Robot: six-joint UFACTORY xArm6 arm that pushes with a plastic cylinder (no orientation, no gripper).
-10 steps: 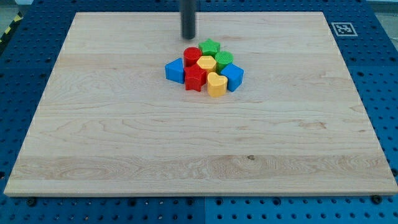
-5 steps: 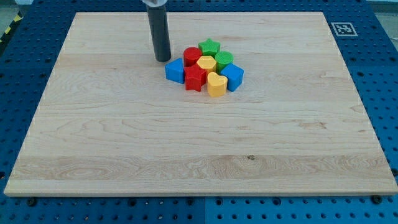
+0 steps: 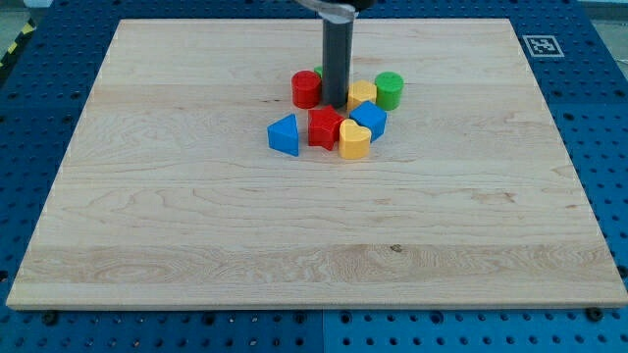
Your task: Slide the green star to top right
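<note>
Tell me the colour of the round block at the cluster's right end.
Green: the cylinder sits rightmost in the cluster, seen in the camera view.

1 high, oblique view over board (image 3: 118, 245)

The dark rod (image 3: 337, 59) comes down from the view's top edge, just right of centre, standing nearly upright, its wider collar cut off by the frame. My tip (image 3: 336, 105) sits on the board in the upper middle of the view, right in among the cluster of blocks. Nothing more of the arm shows above the collar.
</note>
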